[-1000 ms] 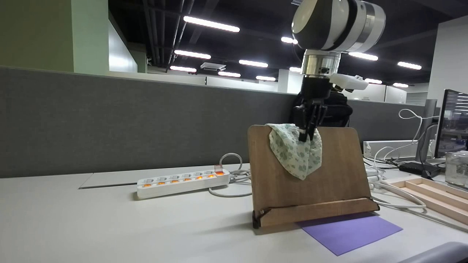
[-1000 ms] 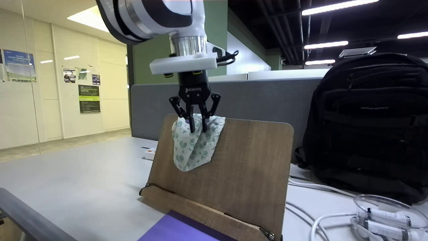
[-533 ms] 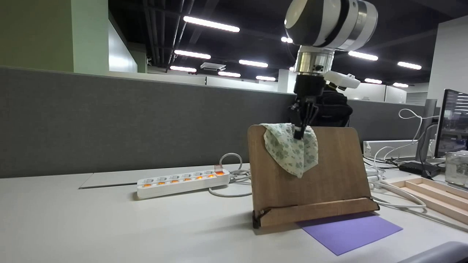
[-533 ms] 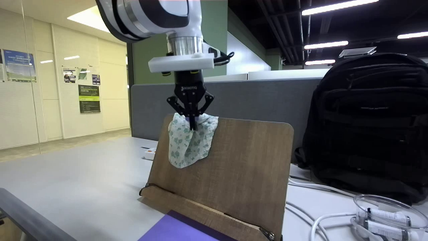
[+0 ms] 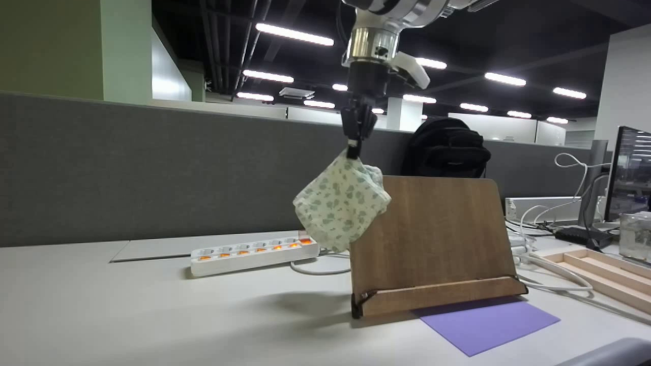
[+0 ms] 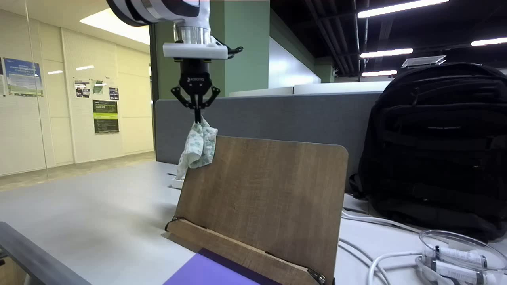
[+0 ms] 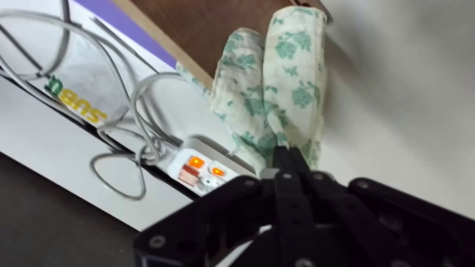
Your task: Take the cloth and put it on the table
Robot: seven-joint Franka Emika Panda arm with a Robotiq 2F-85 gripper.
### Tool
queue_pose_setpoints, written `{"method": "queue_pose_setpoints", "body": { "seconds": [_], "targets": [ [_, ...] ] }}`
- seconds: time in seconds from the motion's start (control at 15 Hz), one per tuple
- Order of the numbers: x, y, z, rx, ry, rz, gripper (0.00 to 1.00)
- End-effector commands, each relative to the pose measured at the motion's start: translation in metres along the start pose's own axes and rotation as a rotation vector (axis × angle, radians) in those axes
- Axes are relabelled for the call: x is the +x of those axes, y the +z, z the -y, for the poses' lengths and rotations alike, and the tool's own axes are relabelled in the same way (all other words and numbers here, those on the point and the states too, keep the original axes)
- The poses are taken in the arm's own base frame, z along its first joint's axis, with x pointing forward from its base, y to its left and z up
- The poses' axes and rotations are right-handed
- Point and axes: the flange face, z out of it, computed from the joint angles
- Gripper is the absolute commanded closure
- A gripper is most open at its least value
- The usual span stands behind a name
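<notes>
gripper (image 6: 198, 119) pinches cloth (image 5: 339, 203) at top; hangs above table (image 5: 152, 315), ten o'clock from wooden board (image 5: 437, 234), both exterior views.

The tool (image 7: 288, 150) pinches the patterned cloth (image 7: 291, 78) above the table (image 7: 378, 148).

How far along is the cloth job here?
Done: the gripper is shut on the cloth. In hand: the cloth hangs above the table, overlapping a corner of the board in both exterior views; contact is unclear. Left: lowering it onto the table and releasing.
</notes>
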Motion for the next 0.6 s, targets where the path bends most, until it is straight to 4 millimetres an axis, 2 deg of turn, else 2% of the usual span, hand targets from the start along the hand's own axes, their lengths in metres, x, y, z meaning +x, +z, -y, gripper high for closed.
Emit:
{"method": "queue_pose_setpoints", "body": {
  "seconds": [0.0, 0.13, 0.53],
  "targets": [
    [0.051, -0.007, 0.02, 0.061, -0.142, -0.005, 1.0],
    [0.066, 0.011, 0.036, 0.119, -0.196, 0.009, 1.0],
    [0.077, 0.112, 0.077, 0.21, -0.24, 0.155, 1.0]
  ]
}}
